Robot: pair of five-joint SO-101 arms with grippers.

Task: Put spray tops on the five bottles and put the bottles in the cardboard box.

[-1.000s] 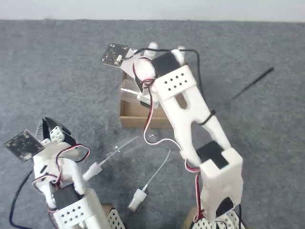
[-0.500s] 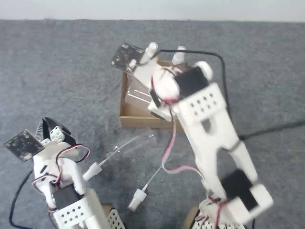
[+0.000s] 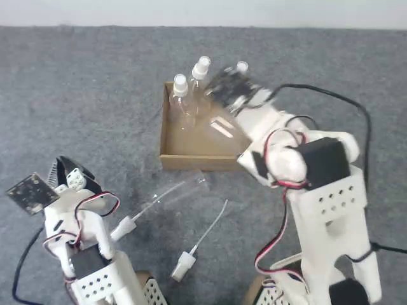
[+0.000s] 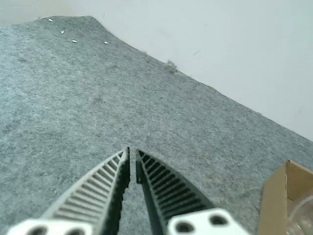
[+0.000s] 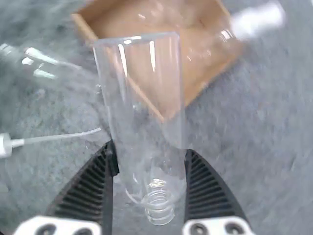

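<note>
Right gripper (image 5: pixel 149 156) clamps a topless clear bottle (image 5: pixel 142 98) near its neck, above the cardboard box (image 3: pixel 191 162) rim (probably kept aloft for capping). Left gripper (image 4: pixel 133 152) pinched closed, empty, well away from box. Loose spray top (image 3: pixel 184 264) lies outside box.

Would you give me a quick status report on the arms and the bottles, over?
Left gripper shut, empty. Right gripper shut on uncapped bottle by cardboard box. Three capped bottles inside. Two spray tops loose on carpet.

Three capped bottles (image 3: pixel 180 89) seemingly upright in cardboard box (image 3: pixel 191 162); two spray tops (image 3: pixel 186 263) outside.
</note>
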